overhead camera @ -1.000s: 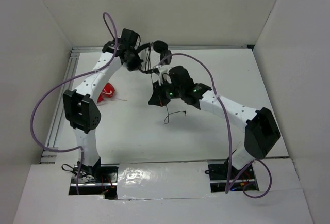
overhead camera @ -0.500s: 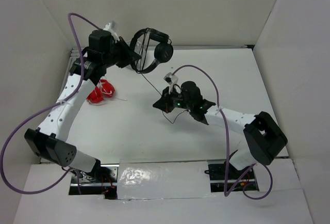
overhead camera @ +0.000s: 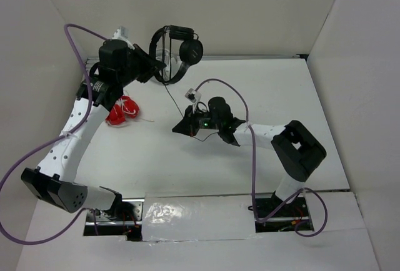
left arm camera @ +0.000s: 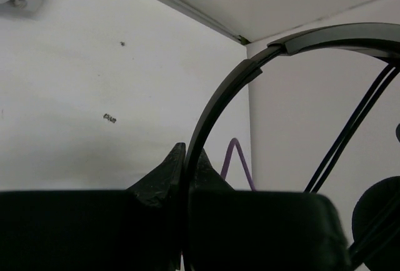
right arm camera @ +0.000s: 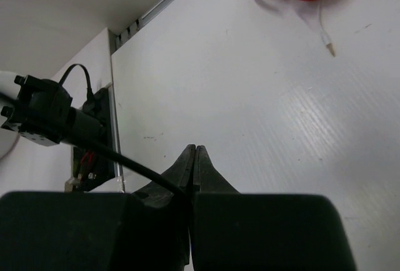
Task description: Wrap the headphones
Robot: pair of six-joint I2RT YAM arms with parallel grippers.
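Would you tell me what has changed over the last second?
The left hand lifted the headphones away from the right hand, toward the back left. The right hand drew left and nearer, stretching the cord between them. Both hands kept their grip, left on the headband, right on the cord. The red earphones stayed put.

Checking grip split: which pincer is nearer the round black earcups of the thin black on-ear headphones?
Left. Left pincer clamps the thin black headband beside the round black earcups; right pincer sits lower, down the thin black cord, shut on it.
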